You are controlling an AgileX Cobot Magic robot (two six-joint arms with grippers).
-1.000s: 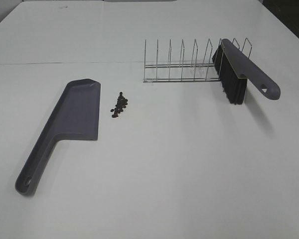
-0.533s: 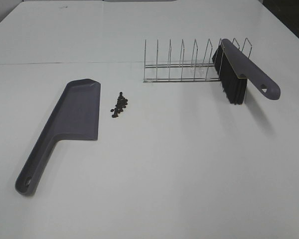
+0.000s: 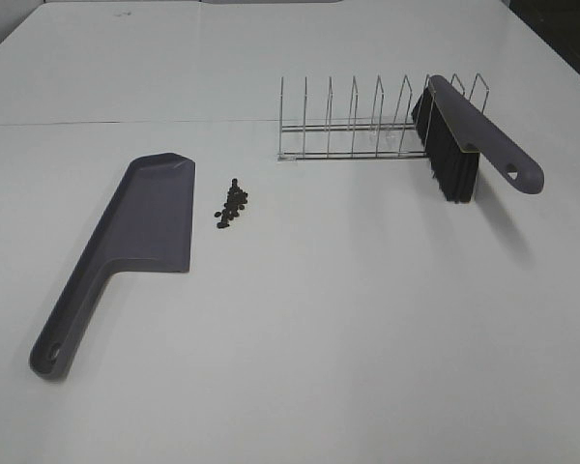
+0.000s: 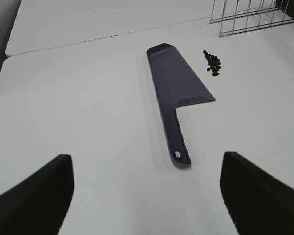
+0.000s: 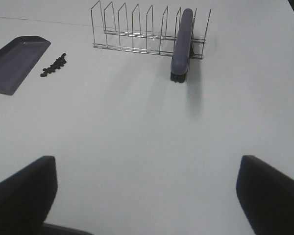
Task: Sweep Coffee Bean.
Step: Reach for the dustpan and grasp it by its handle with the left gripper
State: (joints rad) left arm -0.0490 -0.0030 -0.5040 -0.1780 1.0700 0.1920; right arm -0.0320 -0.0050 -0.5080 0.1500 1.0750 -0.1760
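Plainly, a white table (image 3: 348, 319) with one thin seam across its far part.
The coffee bean (image 3: 232, 204) lies clustered just beside the grey dustpan (image 3: 140, 227); a brush (image 3: 469, 130) leans in the wire rack (image 3: 353, 121). The left gripper (image 4: 147, 196) and right gripper (image 5: 147, 196) both gape wide, holding nothing.

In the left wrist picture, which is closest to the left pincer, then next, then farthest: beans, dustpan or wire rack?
1. Dustpan, its handle end nearest.
2. Coffee beans, beside the pan's wide part.
3. Wire rack, beyond the beans.
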